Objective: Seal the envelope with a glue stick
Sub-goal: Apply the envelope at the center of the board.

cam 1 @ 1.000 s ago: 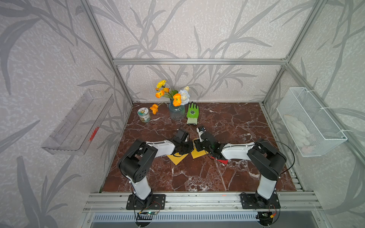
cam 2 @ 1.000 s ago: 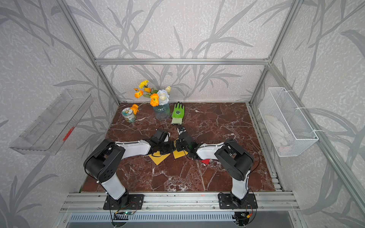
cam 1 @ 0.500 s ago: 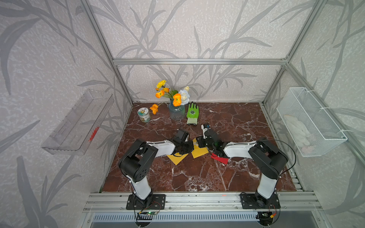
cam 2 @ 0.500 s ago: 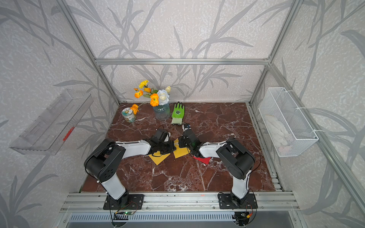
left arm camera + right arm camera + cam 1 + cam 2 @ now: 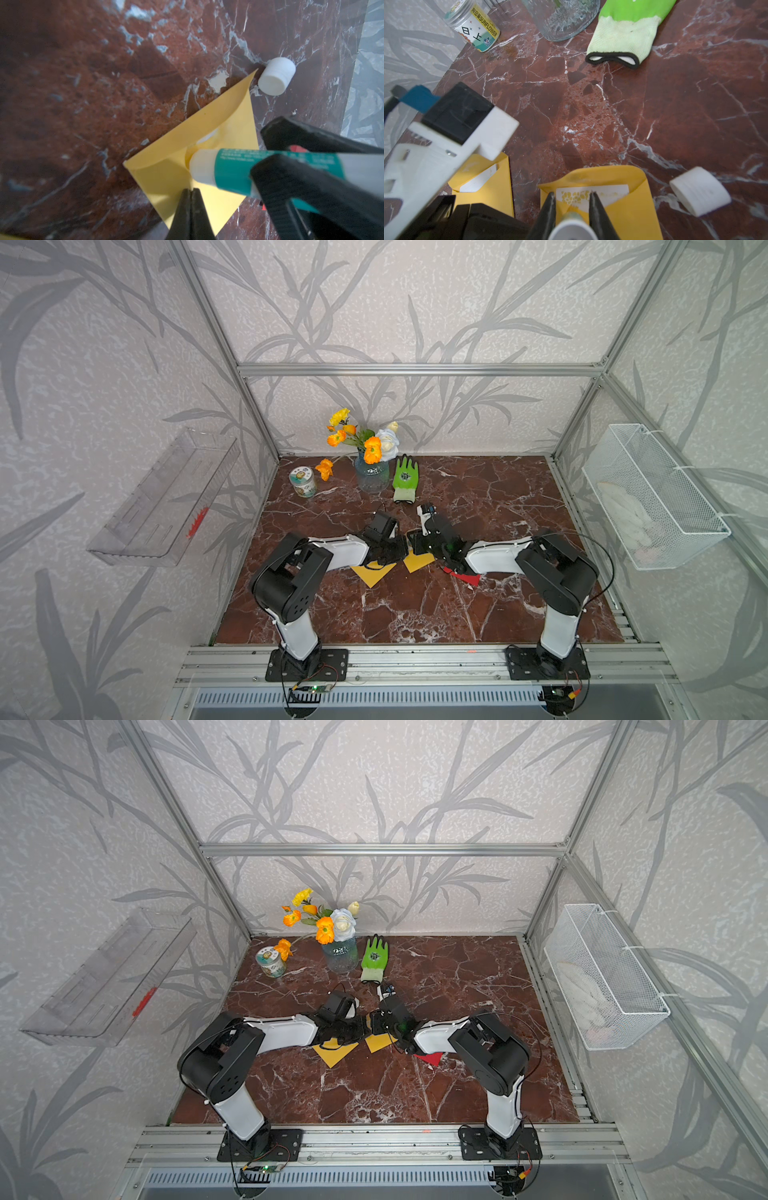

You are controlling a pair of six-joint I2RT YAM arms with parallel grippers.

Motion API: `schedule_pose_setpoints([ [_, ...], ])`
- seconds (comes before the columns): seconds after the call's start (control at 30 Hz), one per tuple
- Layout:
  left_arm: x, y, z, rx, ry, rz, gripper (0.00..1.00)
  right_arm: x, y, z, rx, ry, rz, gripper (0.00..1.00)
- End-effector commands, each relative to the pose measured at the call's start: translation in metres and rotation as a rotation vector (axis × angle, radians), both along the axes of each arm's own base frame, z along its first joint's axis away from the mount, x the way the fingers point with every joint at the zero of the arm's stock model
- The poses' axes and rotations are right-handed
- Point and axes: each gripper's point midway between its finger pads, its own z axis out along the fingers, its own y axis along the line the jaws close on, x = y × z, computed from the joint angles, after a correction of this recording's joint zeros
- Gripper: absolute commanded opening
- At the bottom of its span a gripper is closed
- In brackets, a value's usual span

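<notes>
Nearest the arm bases, a red sheet (image 5: 463,576) lies on the marble table (image 5: 675,104), beside the right arm. Beyond it lies a yellow envelope (image 5: 633,212) with its flap open, showing a white card with a yellow pattern inside. The right gripper (image 5: 571,194) clamps the glue stick (image 5: 234,166). The print on its teal label is too blurred to read, and its uncapped white end seems pressed to the paper under the flap. The left gripper (image 5: 190,193) has its jaws closed together, tips resting on the same envelope. The white cap (image 5: 276,78) lies on its side just beside the envelope's corner. A second yellow envelope (image 5: 494,187) sits close by. Farther back are a green glove (image 5: 627,31), a glass vase (image 5: 562,18) and a clear jar (image 5: 478,31) labelled "SUNFLOWER" after Chinese characters.
</notes>
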Motion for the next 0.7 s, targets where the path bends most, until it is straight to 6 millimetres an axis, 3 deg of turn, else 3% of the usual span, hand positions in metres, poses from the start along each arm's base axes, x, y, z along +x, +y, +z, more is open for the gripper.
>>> schedule_pose_setpoints([
  [0.0,-0.038,0.026,-0.049,0.139,0.163,0.005,0.00,0.000,-0.003,-0.015,-0.068,-0.003,-0.003,0.00],
  [0.27,-0.041,0.029,-0.057,0.152,0.183,0.008,0.00,0.000,-0.022,-0.010,-0.191,-0.048,-0.026,0.00],
  [0.67,-0.046,0.032,-0.062,0.162,0.198,0.008,0.00,0.003,-0.022,0.012,-0.205,-0.099,-0.009,0.00],
])
